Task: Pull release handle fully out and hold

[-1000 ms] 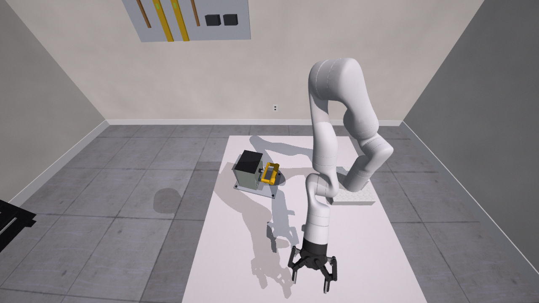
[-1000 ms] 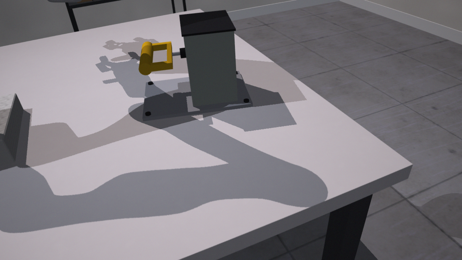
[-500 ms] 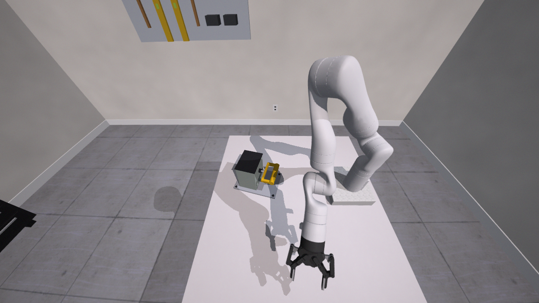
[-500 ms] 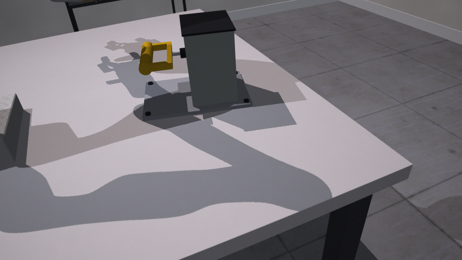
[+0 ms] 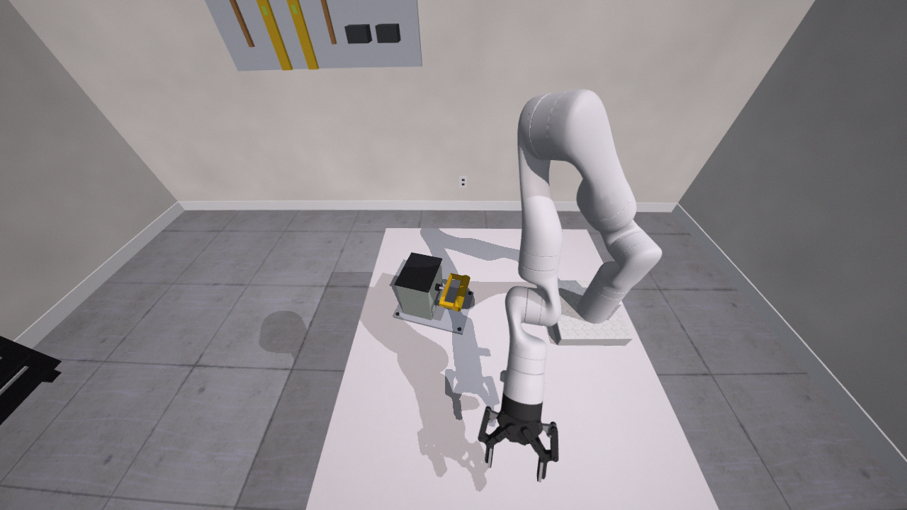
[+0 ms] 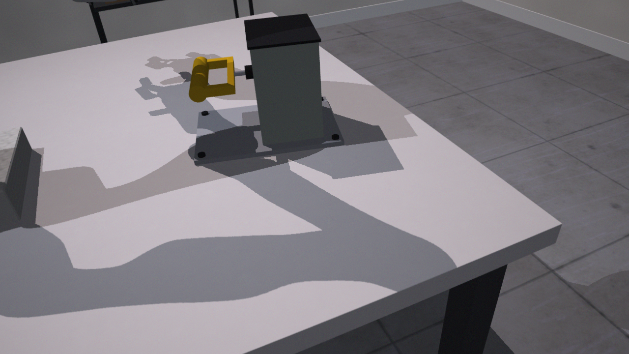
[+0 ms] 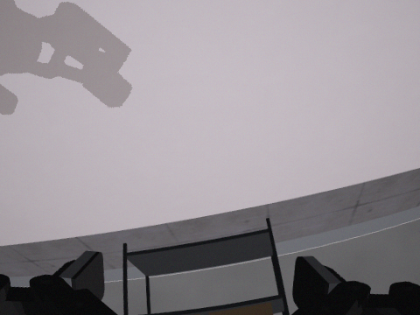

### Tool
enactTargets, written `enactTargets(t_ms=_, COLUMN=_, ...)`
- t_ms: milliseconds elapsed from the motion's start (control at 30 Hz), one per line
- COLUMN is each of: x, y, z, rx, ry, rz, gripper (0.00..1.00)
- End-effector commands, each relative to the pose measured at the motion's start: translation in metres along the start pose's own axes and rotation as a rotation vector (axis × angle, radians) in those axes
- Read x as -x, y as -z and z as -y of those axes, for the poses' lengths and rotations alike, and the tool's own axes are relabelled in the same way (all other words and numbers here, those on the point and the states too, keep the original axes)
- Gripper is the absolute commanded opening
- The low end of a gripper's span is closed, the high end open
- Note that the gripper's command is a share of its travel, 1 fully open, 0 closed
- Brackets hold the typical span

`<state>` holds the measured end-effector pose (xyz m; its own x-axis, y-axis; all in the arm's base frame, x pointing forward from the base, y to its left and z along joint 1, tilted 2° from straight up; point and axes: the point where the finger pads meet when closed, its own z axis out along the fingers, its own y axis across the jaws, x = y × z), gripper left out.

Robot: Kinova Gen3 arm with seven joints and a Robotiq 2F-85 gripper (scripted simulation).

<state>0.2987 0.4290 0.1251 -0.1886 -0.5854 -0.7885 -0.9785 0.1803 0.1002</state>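
Observation:
The yellow release handle is a loop with a round grip bar, on a short rod sticking out of a grey box with a black top. The box stands on a grey baseplate bolted to the white table. My gripper is open and empty. It hangs above the near part of the table, far from the handle. It is out of the exterior view.
The arm's base plate sits on the table to the right of the box. A dark shelf rack stands on the floor past the table's near edge. A wall panel hangs on the back wall.

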Motion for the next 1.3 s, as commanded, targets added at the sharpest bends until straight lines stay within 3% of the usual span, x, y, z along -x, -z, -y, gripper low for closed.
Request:
enactTargets(t_ms=0, x=0.001, y=0.001, z=0.002, rx=-0.004, ry=0.0, rz=0.002, gripper=1.0)
enactTargets(t_ms=1267, x=-0.017, y=0.016, z=0.022, rx=0.006, ry=0.031, rz=-0.077, gripper=1.0)
